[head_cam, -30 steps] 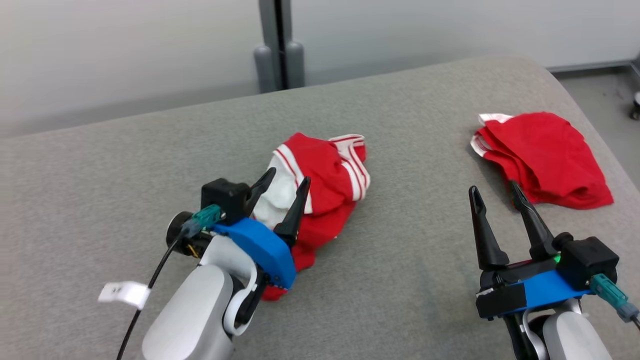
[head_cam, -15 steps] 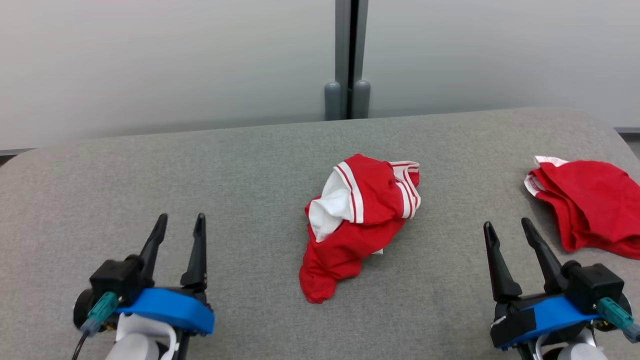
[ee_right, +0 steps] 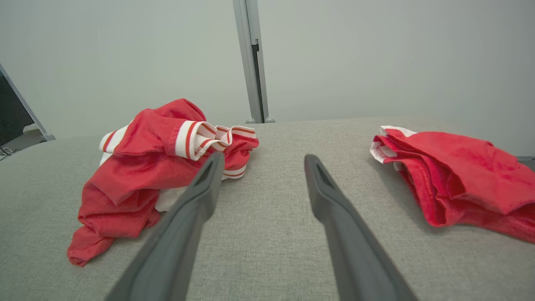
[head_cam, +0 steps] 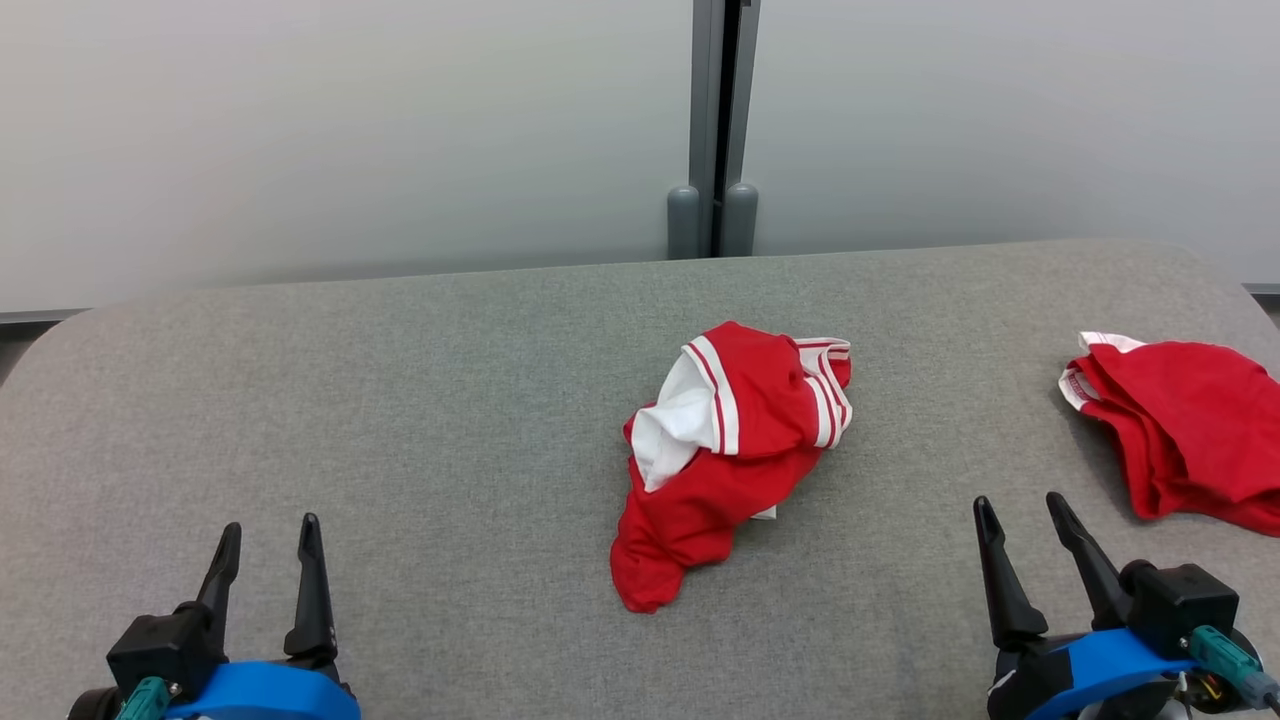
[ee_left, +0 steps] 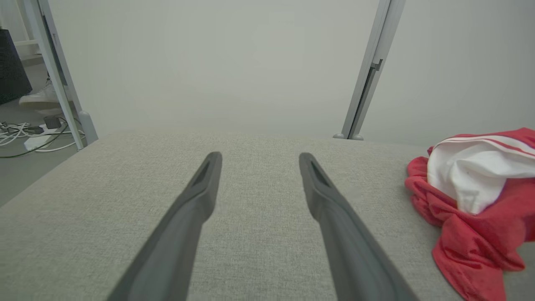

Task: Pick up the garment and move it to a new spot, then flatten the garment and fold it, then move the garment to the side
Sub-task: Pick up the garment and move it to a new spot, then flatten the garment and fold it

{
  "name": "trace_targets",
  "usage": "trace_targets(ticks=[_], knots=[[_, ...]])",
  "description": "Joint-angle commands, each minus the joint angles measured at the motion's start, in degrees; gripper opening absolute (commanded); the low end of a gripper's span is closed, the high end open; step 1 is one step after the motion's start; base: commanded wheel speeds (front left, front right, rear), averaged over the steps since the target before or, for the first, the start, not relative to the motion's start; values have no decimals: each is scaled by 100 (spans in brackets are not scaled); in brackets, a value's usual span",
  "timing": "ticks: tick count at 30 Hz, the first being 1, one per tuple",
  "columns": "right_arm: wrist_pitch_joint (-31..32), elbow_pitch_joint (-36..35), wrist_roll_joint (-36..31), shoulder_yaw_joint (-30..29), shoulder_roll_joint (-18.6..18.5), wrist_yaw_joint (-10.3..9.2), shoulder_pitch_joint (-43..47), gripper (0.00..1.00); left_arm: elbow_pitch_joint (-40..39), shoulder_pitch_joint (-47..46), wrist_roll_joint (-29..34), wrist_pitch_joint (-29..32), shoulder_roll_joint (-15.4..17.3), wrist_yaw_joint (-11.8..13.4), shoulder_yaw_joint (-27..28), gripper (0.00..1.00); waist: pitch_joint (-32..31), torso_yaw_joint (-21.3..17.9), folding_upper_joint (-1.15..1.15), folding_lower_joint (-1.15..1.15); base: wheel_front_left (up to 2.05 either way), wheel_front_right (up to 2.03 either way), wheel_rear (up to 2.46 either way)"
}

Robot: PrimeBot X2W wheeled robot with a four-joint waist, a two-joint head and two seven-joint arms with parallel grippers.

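Lying in the middle of the grey padded surface (head_cam: 400, 400): the garment (head_cam: 730, 450), red with white stripes and a white inside, crumpled in a heap and touched by nothing. One second ago, hovered over closely by the left gripper (head_cam: 270, 525); now drawn back to the lower left corner of the head view, well apart from the cloth, jaws spread wide with nothing between them. Similar for the right gripper (head_cam: 1019, 500): low at the right, jaws spread and empty, pointing at the bare fabric between the heap and a second red garment (head_cam: 1190, 430) lying flatter, seemingly folded, near the right edge. Also to be noted: a shift of the whole head view since then, so a move of the camera and probably not of the heap itself. As a judgement for the task: placing at the new spot apparently finished and the cloth released; flattening not yet begun, because still bunched, with one part turned over and the white inside showing. Next, probably, reaching in with both grippers to take two edges and pull them apart. Possible risk: pinching several layers together and only dragging the heap.
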Motion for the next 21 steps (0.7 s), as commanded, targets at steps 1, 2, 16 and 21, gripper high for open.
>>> trace_targets(ticks=[1, 2, 16, 21], knots=[[17, 18, 36, -11, 25, 3, 46, 100, -20, 70, -43, -26, -12, 37, 14, 100, -16, -14, 0, 1, 0, 0, 0], [27, 30, 38, -18, 24, 3, 52, 100, -43, 98, -45, -11, -16, 35, 12, 100, -23, -16, 0, 1, 0, 0, 0], [58, -3, 54, 16, 61, 3, 10, 100, -256, 3, -69, 31, -6, 78, -46, 100, 11, 6, 0, 1, 0, 0, 0], [165, -18, 161, 206, 68, 3, -206, 100, -350, -21, -69, 55, 6, 112, -72, 100, 72, 21, 0, 1, 0, 0, 0]])
